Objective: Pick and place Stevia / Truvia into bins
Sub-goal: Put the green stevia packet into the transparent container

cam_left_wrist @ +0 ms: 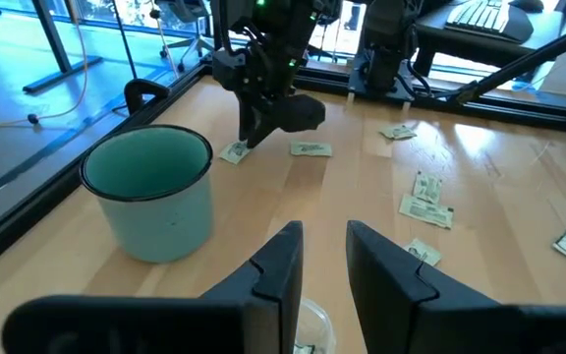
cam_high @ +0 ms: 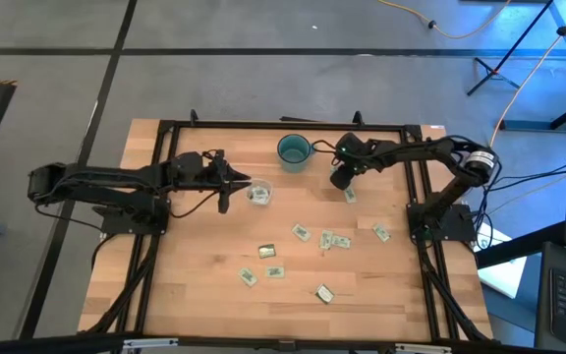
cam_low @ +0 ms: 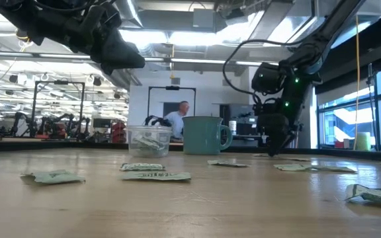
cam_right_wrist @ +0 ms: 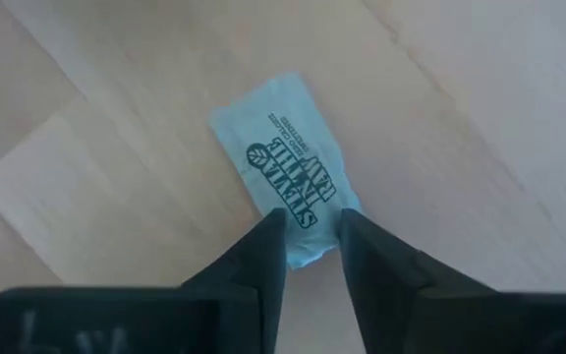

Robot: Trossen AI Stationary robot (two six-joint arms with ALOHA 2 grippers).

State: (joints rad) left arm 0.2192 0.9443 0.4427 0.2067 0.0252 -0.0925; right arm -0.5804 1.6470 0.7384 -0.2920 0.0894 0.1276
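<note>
Several pale green and white sweetener packets (cam_high: 301,232) lie flat across the middle and near part of the wooden table. The clear tub (cam_high: 259,192) stands near the teal mug (cam_high: 294,149) with packets inside (cam_low: 149,141). My left gripper (cam_high: 239,184) hovers open just left of and above the tub (cam_left_wrist: 314,329), holding nothing. My right gripper (cam_high: 342,183) points down at one packet (cam_right_wrist: 281,162) right of the mug. It is open, and its fingertips (cam_right_wrist: 311,246) stand at that packet's near end. My right gripper comes at the packet from above, pointing down. Its two fingers (cam_right_wrist: 263,251) overlap the corners of the packet's near end (cam_right_wrist: 308,231), which shows in the gap between them. The packet lies flat on the table. Whether the fingers touch it, I cannot tell.
The teal mug (cam_low: 204,135) stands upright between the two grippers, toward the far edge. Black frame rails (cam_high: 165,157) run along the table's left, right and far sides. A person (cam_low: 180,119) shows in the room beyond the table.
</note>
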